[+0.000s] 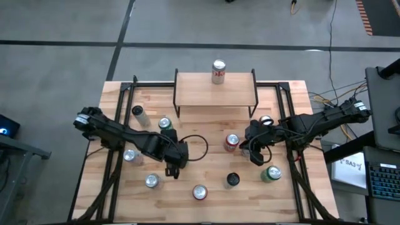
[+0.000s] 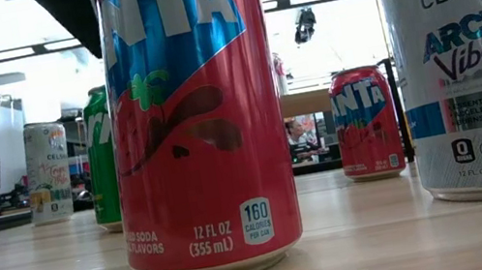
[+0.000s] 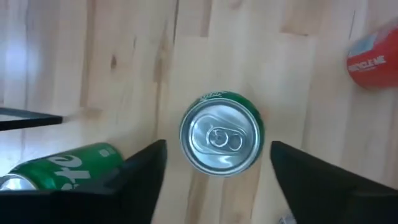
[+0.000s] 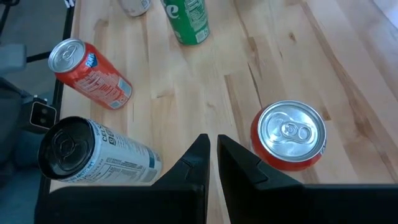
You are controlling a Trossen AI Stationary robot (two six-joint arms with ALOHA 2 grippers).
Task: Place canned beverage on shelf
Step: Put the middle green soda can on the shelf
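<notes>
The shelf (image 1: 215,94), a light wood board on thin black legs, stands at the table's far middle, with a silver and red can (image 1: 218,72) upright on its top. My left gripper (image 1: 172,169) is open above an upright green can (image 3: 222,140). Its fingers stand on either side of the can's top without touching it. The gripper hides this can in the high view; the low view shows it (image 2: 103,158) standing on the tabletop. My right gripper (image 1: 256,156) is shut and empty, well above the table beside an upright red can (image 4: 291,134).
Several cans stand around the table: a second green can (image 1: 165,123), a red can (image 1: 199,192) near the front, a black-topped white can (image 1: 232,179), a green can (image 1: 270,173) and silver cans (image 1: 152,181) at the left. A black cable loop (image 1: 199,147) sticks out from my left gripper's wrist.
</notes>
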